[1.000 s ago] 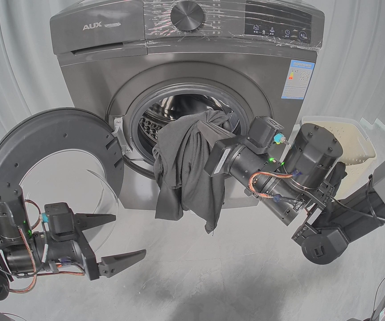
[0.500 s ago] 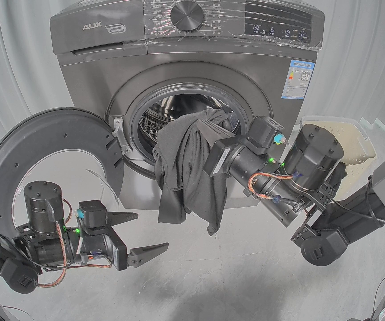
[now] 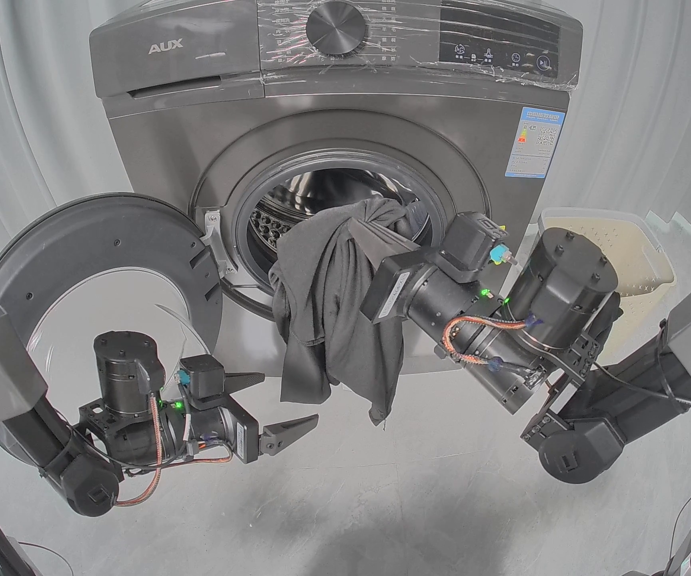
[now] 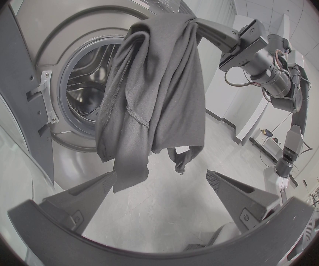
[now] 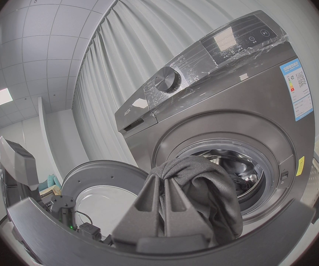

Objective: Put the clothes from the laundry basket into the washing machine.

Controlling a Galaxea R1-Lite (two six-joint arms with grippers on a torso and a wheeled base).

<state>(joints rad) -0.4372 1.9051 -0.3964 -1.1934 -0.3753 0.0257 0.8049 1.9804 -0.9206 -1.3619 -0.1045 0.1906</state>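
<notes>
Grey garment [image 3: 337,306] in right pincer [image 5: 163,181]

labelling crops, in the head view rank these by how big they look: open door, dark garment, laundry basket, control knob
1. open door
2. dark garment
3. laundry basket, partly hidden, so its place below the garment is unsure
4. control knob

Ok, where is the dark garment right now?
Head view, centre: the dark garment hangs from the shut right gripper in front of the washing machine drum opening, its tail dangling above the floor, up and right of the open left gripper.
</notes>
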